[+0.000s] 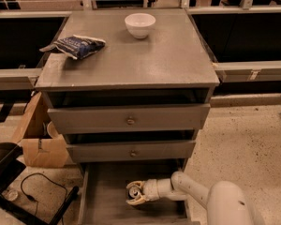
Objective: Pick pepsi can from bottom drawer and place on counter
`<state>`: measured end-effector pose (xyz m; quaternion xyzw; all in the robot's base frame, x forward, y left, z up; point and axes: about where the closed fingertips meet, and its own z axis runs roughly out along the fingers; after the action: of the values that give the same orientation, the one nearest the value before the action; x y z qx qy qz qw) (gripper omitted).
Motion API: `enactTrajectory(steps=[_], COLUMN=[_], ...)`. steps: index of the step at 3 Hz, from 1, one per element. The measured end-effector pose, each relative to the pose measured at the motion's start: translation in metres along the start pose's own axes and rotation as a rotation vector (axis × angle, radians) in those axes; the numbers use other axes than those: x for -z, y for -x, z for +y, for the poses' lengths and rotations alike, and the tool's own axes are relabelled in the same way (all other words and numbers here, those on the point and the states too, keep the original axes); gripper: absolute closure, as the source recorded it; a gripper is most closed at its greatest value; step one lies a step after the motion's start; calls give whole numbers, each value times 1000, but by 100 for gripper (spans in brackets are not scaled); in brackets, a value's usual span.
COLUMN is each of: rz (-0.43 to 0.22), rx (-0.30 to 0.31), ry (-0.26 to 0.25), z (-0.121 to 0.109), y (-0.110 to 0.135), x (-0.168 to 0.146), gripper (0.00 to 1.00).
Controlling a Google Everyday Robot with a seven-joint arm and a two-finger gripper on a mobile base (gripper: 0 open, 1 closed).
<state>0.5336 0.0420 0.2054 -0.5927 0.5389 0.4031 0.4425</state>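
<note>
At the cabinet's foot, the bottom drawer point(105, 198) stands pulled out. The claw point(135, 194) is low inside it, fingers around a small dark shape, seemingly the pepsi can point(138, 194); contact unclear. Above are two knobbed drawers point(130, 121). On the cabinet's tabletop point(164, 60), a snack bag point(77, 46) lies front-left and a white bowl point(140, 25) sits toward the back.

Cream end effector point(133, 193) inside grey bottom drawer point(105, 201); white bowl point(140, 24), seemingly blue-speckled bag point(77, 46).
</note>
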Motion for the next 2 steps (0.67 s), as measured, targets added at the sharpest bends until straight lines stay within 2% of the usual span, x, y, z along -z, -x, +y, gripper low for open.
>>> enactTrajectory(steps=[1, 2], rz=[18, 78], rx=[94, 159], ry=[-100, -300], z=[-23, -65], y=[46, 126], x=[30, 107], gripper=[100, 100])
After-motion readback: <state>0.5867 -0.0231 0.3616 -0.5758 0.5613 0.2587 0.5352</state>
